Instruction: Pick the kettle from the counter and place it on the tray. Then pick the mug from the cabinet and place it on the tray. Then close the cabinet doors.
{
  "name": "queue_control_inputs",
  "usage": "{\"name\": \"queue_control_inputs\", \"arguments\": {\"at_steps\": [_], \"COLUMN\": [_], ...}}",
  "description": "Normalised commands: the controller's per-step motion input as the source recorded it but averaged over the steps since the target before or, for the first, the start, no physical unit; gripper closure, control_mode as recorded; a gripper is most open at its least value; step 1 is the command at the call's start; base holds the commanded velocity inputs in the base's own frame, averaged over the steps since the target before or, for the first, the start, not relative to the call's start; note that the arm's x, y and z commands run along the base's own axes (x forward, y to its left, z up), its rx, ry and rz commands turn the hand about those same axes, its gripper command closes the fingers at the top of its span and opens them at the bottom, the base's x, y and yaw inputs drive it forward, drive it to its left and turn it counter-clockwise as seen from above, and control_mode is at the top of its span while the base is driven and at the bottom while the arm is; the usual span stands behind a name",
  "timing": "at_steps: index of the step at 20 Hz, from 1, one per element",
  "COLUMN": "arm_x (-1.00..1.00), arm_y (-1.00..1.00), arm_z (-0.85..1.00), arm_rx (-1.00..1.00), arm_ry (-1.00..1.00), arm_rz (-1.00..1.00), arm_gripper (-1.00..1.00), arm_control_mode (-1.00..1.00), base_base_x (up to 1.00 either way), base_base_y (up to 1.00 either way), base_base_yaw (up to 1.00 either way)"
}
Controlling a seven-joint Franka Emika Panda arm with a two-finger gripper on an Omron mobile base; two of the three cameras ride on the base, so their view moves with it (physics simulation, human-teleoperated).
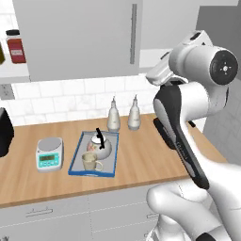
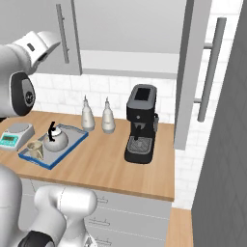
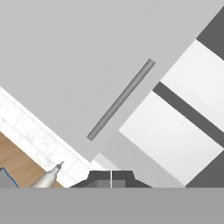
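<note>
Left base view: kettle (image 1: 100,145) and mug (image 1: 91,161) already standing together on the blue-rimmed tray (image 1: 76,162), well below and to the left of the pincer, mug just in front of kettle; kitchen scale (image 1: 49,154) beside the tray, two white bottles (image 1: 113,117) behind it on the counter (image 1: 141,160). Left cabinet door (image 1: 75,37) looking shut or nearly so, its bar handle (image 1: 133,34) just left of the raised wrist; pincer itself hidden behind the arm's own elbow here. Right base view: right cabinet door (image 2: 193,72) swung well out, standing edge-on beyond the coffee machine (image 2: 141,124), pale cabinet shelf (image 2: 128,61) exposed between the doors. Judged from this: only the door closing left. Hand view: pincer (image 3: 111,177) with tips pressed together, holding nothing, facing the left door's panel with the handle slanting just ahead and the open shelf off to one side. Risks, as a judgement: a push against the already flush left door wasting the move or jamming the wrist; a sweep toward the far right door catching the handle or the door edge with the shut tips and sliding off; a low swing clipping the bottles or coffee machine. Hard to make out: whether the left door is fully flush, and how far the right door stands from the pincer
</note>
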Motion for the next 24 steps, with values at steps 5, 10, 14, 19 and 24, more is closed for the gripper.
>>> {"name": "queue_control_inputs", "arguments": {"at_steps": [5,10,14,19,24], "arm_x": [0.00,-0.04,-0.39,-0.53,-0.59], "arm_y": [-0.30,-0.13,-0.34,-0.27,-0.48], "arm_z": [-0.05,-0.01,0.00,0.00,0.00], "arm_rx": [0.04,0.00,0.05,0.04,0.22], "arm_ry": [0.04,0.01,0.00,0.00,0.00], "arm_rz": [-0.06,-0.02,-0.07,-0.06,0.00], "arm_gripper": [1.00,1.00,1.00,1.00,1.00], "arm_control_mode": [-1.00,-1.00,-1.00,-1.00,-1.00], "base_base_x": [0.00,0.00,0.00,0.00,0.00], "base_base_y": [0.00,0.00,0.00,0.00,0.00], "base_base_yaw": [0.00,0.00,0.00,0.00,0.00]}}
